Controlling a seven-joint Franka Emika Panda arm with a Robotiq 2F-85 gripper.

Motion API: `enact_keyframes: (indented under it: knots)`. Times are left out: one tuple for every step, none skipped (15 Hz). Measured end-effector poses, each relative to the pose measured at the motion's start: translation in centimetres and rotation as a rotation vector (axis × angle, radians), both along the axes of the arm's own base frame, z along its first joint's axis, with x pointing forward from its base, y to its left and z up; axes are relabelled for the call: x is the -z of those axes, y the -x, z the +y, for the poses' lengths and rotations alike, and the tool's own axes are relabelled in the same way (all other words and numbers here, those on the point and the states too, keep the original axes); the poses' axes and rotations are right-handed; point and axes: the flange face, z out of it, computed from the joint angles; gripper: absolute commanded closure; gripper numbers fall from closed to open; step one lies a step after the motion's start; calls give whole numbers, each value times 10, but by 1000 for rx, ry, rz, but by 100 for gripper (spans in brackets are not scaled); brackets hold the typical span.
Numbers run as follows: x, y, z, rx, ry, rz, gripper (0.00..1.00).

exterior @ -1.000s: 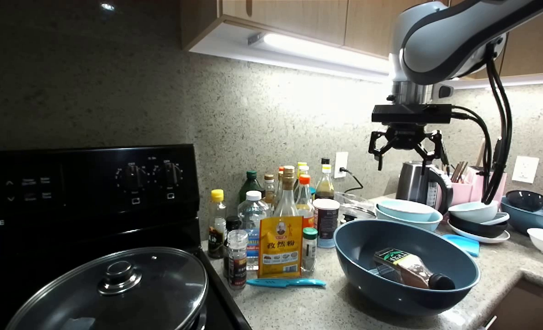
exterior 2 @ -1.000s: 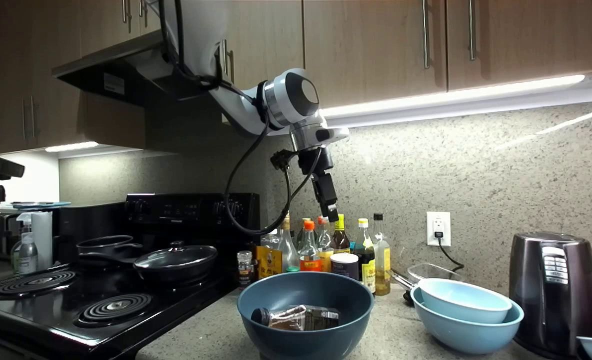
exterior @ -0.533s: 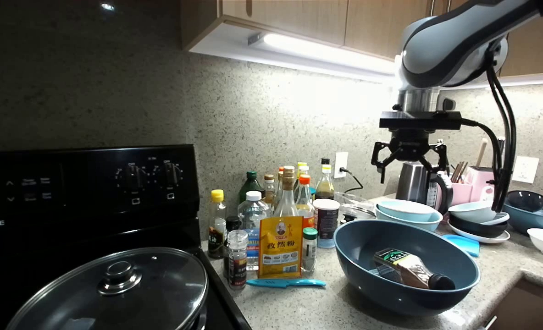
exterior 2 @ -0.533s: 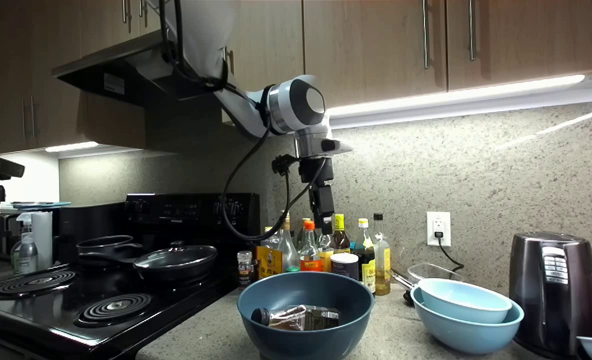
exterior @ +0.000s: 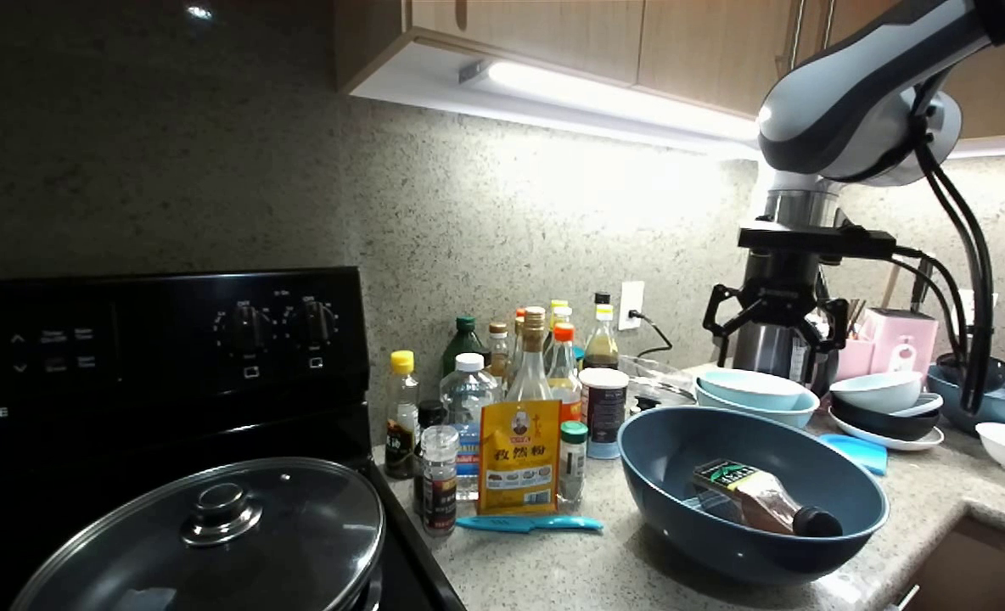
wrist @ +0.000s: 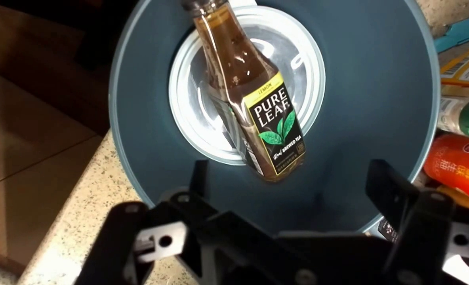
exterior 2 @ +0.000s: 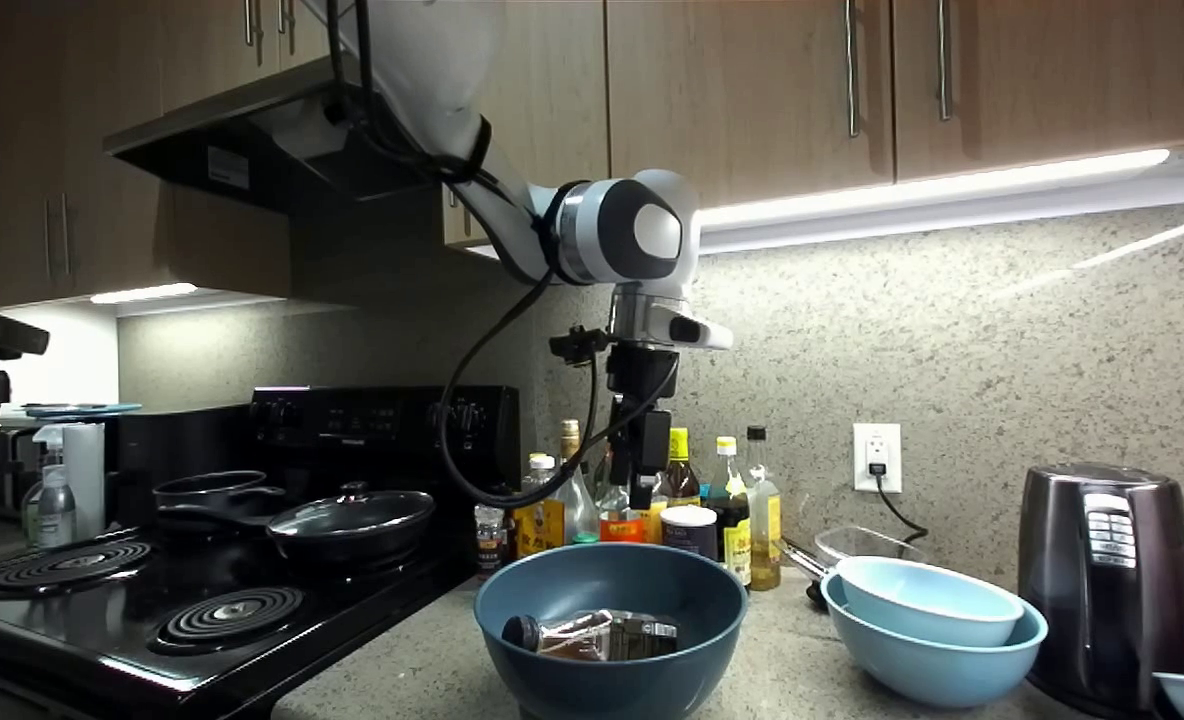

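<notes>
The Robotiq gripper (wrist: 288, 170), spread wide, hangs above the large blue-gray bowl (wrist: 369, 87). The Pure Leaf lemon tea bottle (wrist: 254, 101) lies sideways inside; a turquoise knife (exterior: 502, 525) rests nearby on the counter (exterior: 553, 568).

A Pure Leaf lemon tea bottle (wrist: 254, 103) is shown lying on its side inside a deep slate-blue bowl (wrist: 361, 91), which is set upright on a countertop (exterior: 545, 568). Brown liquid (wrist: 240, 51) is seen through the clear wall. The black label (wrist: 276, 122), banded in yellow and printed with green leaves, is turned upward. In an exterior view, the dark, fitted cap (exterior: 816, 522) is pointed toward the near right, and the base (exterior: 713, 475) toward the far left.
</notes>
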Motion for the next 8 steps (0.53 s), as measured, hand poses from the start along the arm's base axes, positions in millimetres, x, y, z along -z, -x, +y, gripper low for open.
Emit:
enact_keyframes:
  knots:
    - [0,0,1,-1,0,0,0]
    - [0,0,1,-2,0,0,0]
    - [0,0,1,-2,0,1,0]
    - [2,-1,1,-4,2,5,0]
    - [6,-1,2,-7,3,12,0]
    - [12,-2,3,-11,5,23,0]
    - [19,-3,4,-16,8,36,0]
    - [28,-5,5,-19,7,52,0]
